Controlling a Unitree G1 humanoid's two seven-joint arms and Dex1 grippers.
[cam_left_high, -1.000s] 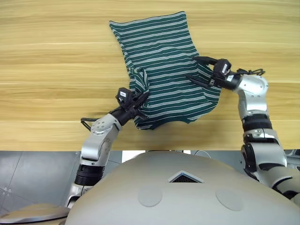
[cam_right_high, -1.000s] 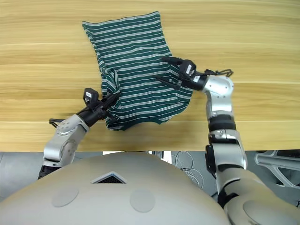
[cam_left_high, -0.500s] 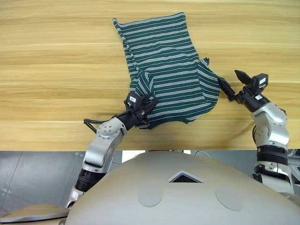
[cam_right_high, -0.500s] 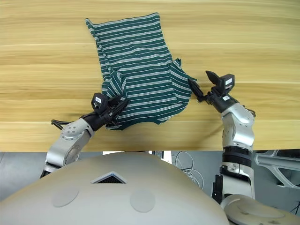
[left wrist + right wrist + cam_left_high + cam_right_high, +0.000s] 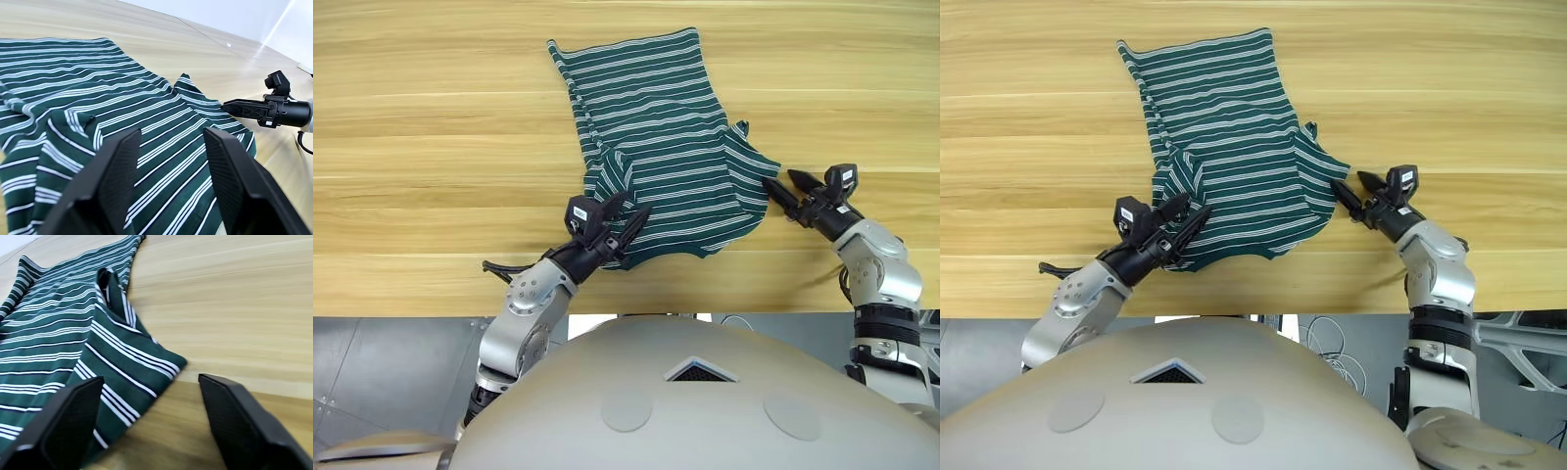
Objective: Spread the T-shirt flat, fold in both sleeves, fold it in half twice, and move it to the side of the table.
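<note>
With fingers spread wide and empty, left gripper [image 5: 626, 211] over the T-shirt's [image 5: 656, 127] bunched left sleeve and right gripper [image 5: 779, 181] beside its mid-right sleeve corner, I'd pinch low and pull outward evenly.

Head stereo pair looks down over table [image 5: 411, 147]; wrist cameras sit low, close, both facing T-shirt [image 5: 146, 122].

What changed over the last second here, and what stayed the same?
The right gripper came off the T-shirt, swung out to the right, and is open at the sleeve's edge; that side spread outward. The left gripper opened, releasing the bunched fabric. The shirt's far edge stayed put.
</note>
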